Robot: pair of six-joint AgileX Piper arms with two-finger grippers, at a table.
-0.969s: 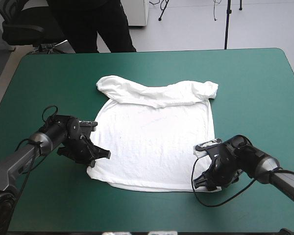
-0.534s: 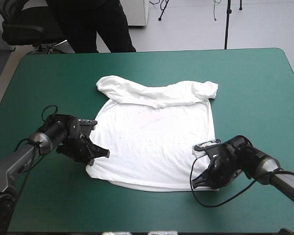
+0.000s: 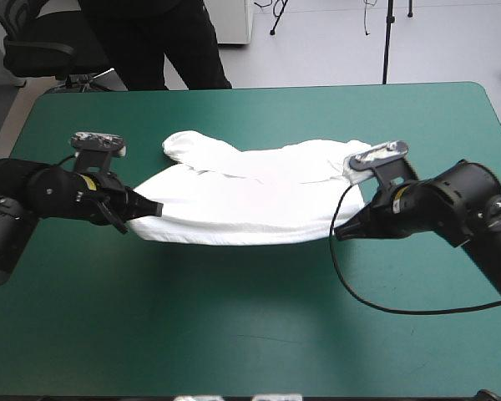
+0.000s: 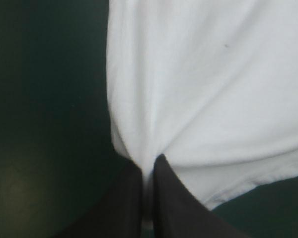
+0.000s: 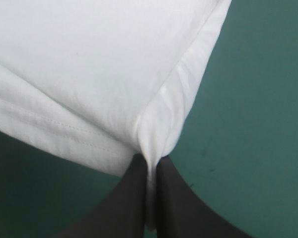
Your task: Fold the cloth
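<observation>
The T-shirt (image 3: 250,200) is plain white, a stitched line along its hem. My left gripper (image 4: 148,168) and right gripper (image 5: 149,162) have black fingers. The table's cover (image 3: 234,334) is plain teal-green.

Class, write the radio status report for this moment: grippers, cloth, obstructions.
Left gripper shut on white short-sleeved T-shirt; right gripper too. Near hem raised above teal-green table cover, far end resting. Nothing in the way.

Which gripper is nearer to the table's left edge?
Left. The left gripper holds the T-shirt on that side of the table; the right gripper holds it at the opposite side, toward the right edge.
</observation>
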